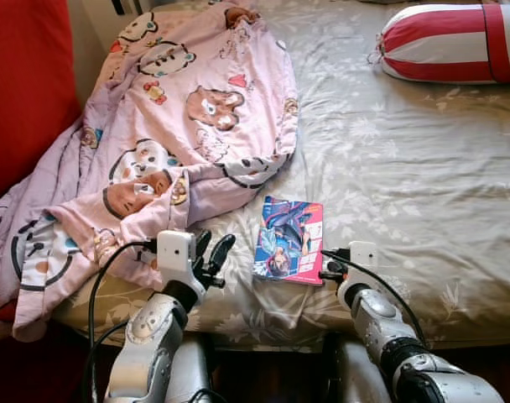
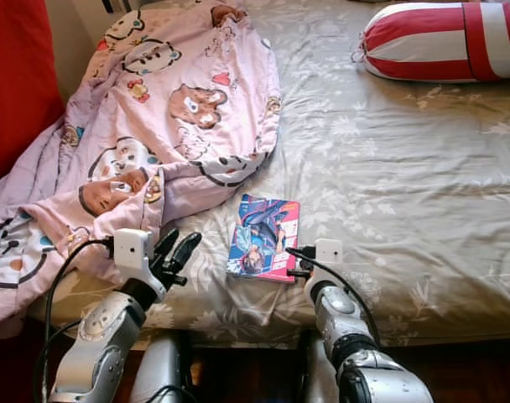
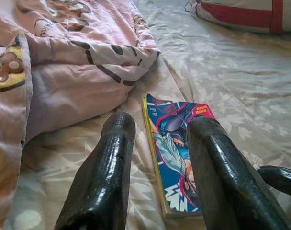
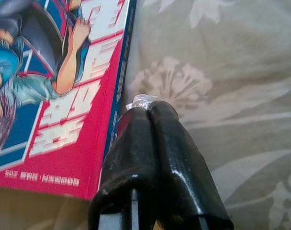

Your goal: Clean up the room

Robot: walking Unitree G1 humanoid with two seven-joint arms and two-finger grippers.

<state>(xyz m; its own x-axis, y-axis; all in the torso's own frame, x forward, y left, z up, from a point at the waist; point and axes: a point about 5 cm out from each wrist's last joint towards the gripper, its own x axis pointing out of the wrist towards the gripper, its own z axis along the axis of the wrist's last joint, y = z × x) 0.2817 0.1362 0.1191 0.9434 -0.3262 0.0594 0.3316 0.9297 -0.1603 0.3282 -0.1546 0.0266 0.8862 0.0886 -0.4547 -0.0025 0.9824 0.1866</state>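
Observation:
A comic book (image 1: 288, 239) with a red and blue cover lies flat on the grey floral bed sheet (image 1: 406, 168), near the front edge. My left gripper (image 1: 215, 243) hovers open just left of the book, with nothing between its fingers; in the left wrist view the book (image 3: 179, 158) lies just beyond the fingertips. My right gripper (image 4: 148, 108) is shut, its tips lying on the sheet against the book's right edge (image 4: 54, 96). A rumpled pink cartoon blanket (image 1: 179, 126) covers the bed's left side.
A red and white striped bolster pillow (image 1: 456, 42) lies at the far right of the bed. A red padded surface (image 1: 20, 84) stands along the left. The blanket hangs over the bed's front left corner. Dark floor runs below the front edge.

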